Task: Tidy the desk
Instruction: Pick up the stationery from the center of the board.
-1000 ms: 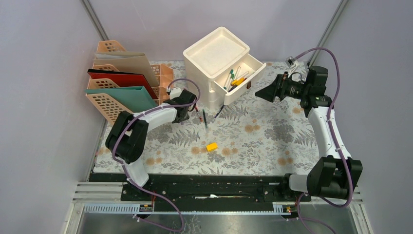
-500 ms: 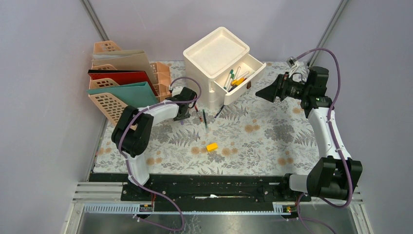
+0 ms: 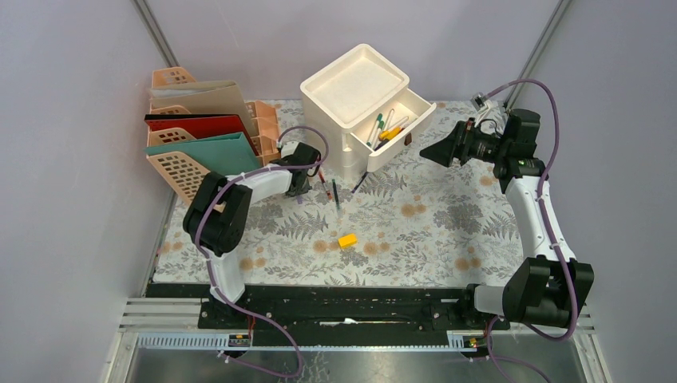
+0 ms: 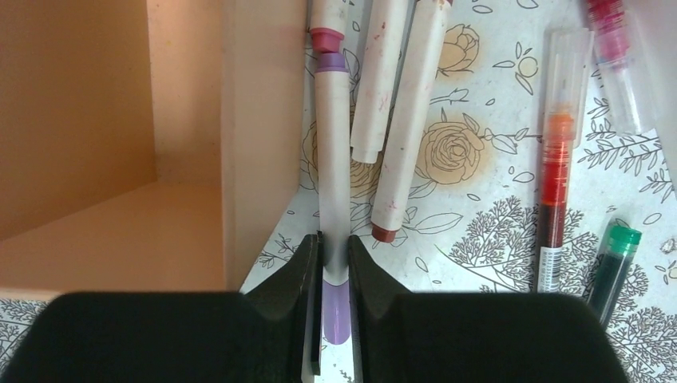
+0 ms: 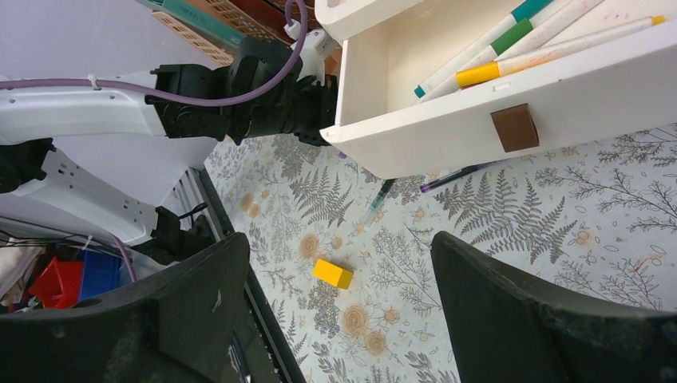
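On the fern-printed desk (image 3: pixel 447 231) my left gripper (image 3: pixel 303 182) reaches down beside the peach file rack (image 3: pixel 184 159). In the left wrist view my left gripper (image 4: pixel 334 247) is shut on a white marker with purple ends (image 4: pixel 333 144), which lies along the rack's wall (image 4: pixel 255 120). Two more white markers (image 4: pixel 411 120), a red pen (image 4: pixel 553 175) and a green pen (image 4: pixel 611 267) lie to its right. My right gripper (image 3: pixel 427 153) hangs open above the desk near the open drawer (image 3: pixel 399 128); nothing is between its fingers (image 5: pixel 495 319).
A white drawer unit (image 3: pixel 355 88) stands at the back, its top drawer (image 5: pixel 511 88) pulled out with several pens inside. A yellow block (image 3: pixel 347 239) lies mid-desk. Folders fill the rack at the left. A black rail (image 3: pixel 343 303) runs along the front edge.
My left arm shifted slightly to the right, and its jaws have come together onto the purple-ended marker. The right arm has not moved.
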### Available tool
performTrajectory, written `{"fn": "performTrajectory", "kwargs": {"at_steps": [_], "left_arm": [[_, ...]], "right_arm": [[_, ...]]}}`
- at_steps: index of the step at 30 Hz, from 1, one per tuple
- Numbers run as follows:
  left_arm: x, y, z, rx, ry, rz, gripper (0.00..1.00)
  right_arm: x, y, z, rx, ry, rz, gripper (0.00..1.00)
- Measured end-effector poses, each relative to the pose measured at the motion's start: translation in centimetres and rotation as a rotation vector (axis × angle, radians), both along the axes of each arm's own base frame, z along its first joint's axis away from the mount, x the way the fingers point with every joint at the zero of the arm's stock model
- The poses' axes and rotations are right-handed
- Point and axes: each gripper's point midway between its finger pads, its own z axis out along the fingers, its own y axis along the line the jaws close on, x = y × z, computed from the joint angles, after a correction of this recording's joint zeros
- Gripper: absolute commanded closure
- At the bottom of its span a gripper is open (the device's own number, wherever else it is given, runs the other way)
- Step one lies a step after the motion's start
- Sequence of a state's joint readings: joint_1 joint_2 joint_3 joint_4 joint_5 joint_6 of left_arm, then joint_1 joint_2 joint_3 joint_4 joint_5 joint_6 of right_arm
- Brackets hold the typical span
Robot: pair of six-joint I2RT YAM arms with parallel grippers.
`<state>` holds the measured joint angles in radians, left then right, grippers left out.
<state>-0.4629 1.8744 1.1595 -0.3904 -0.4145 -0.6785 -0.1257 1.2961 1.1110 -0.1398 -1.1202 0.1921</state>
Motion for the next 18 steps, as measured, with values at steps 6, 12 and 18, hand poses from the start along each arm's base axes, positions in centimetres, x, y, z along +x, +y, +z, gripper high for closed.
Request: {"fn": "performTrajectory", "kwargs": {"at_steps": [6, 12, 18], "left_arm": [[-0.6, -0.3, 0.0, -0.045, -0.013, -0.016, 1.0], [-3.5, -1.4, 0.1, -0.087, 0.012, -0.076, 1.0], [-7.1, -2.2, 1.4, -0.134, 0.032, -0.158, 1.0]], "right_arm": [[0.0, 0.0, 0.1, 0.001, -0.003, 0.0, 0.09], [-0.3, 0.1, 0.4, 0.009, -0.005, 0.009, 0.08], [-0.8, 0.5, 0.7, 0.037, -0.013, 0.039, 0.05]]}}
